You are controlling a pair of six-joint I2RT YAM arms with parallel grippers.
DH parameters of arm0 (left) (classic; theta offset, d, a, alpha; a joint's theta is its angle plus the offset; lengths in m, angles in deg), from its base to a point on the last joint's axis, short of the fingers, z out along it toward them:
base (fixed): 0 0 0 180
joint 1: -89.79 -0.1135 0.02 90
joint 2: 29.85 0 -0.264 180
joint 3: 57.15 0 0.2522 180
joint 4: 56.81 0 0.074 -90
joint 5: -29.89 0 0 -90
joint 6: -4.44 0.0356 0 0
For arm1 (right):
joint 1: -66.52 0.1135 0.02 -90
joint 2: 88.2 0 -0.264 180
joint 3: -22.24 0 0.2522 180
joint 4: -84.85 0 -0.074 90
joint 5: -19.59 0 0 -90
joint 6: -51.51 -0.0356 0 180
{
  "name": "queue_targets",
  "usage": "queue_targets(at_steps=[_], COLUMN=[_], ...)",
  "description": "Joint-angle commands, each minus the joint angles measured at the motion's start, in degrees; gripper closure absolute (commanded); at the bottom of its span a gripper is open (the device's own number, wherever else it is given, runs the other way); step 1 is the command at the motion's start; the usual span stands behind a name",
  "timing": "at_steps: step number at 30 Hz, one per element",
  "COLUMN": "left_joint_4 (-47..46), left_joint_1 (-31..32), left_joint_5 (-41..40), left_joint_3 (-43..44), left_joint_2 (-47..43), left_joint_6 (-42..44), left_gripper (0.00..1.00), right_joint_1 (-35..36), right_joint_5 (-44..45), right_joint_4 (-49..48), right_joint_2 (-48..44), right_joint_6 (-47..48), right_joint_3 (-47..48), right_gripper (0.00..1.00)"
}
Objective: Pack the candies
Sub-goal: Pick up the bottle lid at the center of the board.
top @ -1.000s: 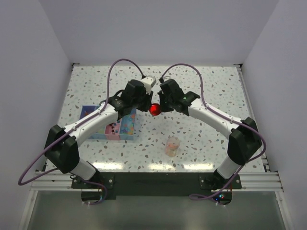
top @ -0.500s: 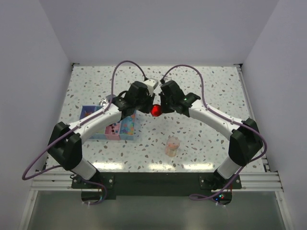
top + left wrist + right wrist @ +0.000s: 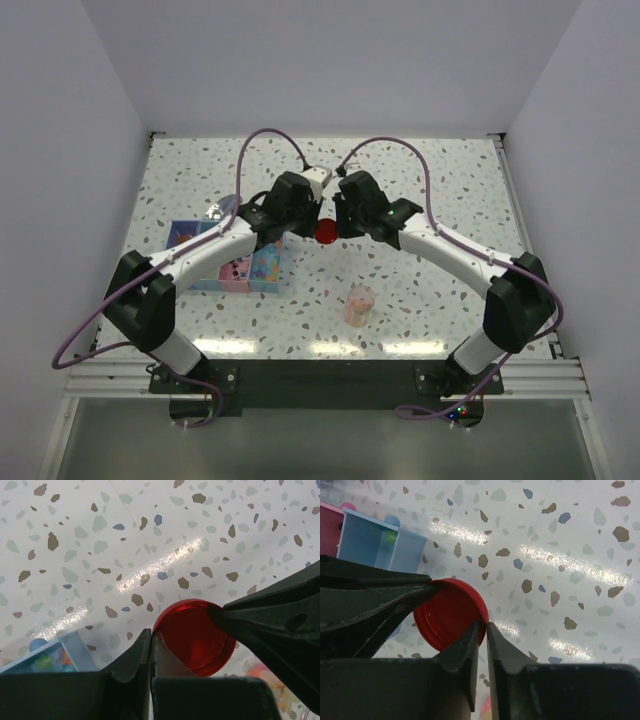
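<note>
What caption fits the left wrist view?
Shut left gripper and right gripper meet at opposite edges of the red lid.

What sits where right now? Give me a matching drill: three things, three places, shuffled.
Things:
1. red lid
2. blue box
3. candy cup

Places:
A. partly under the left arm
B. standing alone, nearer the arm bases
C. between the left gripper and the right gripper

Pairs: 1-C; 2-A; 3-B
</note>
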Motion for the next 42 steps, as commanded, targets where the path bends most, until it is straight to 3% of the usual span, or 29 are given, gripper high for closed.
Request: queue_targets(at_steps=[1,5,6,8,9,13,16,23,28,42], left_joint_4=[-5.18,-12.21,-13.70,-19.14,-21.51,-31.71,-41.01,-63.44,-78.74,-84.20], left_joint_1=[-1.29,-8.56,-10.07,-13.51,-14.39,-18.43,-19.49,-19.67,-19.67,-19.67], left_joint_5=[3.01,12.85,17.49,21.56,25.32,35.01,40.11,46.62,46.98,44.60], left_joint_3=[-1.97,-5.57,-7.49,-9.44,-9.71,-12.08,-14.98,-19.29,-21.75,-21.23], left_joint_2=[-2.53,-4.55,-4.91,-5.70,-6.05,-6.23,-6.32,-5.00,-2.37,0.80], left_joint_6=[-1.00,-5.56,-8.27,-10.49,-12.59,-21.20,-29.11,-49.13,-60.14,-66.84], left_gripper=[1.00,1.00,1.00,1.00,1.00,1.00,1.00,1.00,1.00,1.00], right_joint_1=[0.08,-1.15,-2.72,-5.36,-8.94,-17.14,-21.01,-21.28,-21.28,-21.20], right_joint_5=[-2.83,-7.49,-10.54,-17.30,-25.43,-42.51,-50.09,-59.60,-62.95,-68.67], right_joint_4=[-5.88,-5.28,-5.28,-6.41,-9.20,-21.24,-28.89,-49.80,-56.33,-67.85], right_joint_2=[-5.01,-7.38,-8.61,-9.93,-10.90,-11.61,-9.43,-3.89,-1.77,-0.63], right_joint_6=[0.88,2.99,3.52,3.35,1.87,-6.22,-11.85,-23.27,-25.04,-29.79], right_joint_3=[-1.26,-0.04,0.31,-0.03,-1.26,-6.53,-7.77,-8.12,-6.98,-6.37], right_gripper=[0.82,0.52,0.41,0.29,0.26,0.13,0.10,0.04,0.03,0.03])
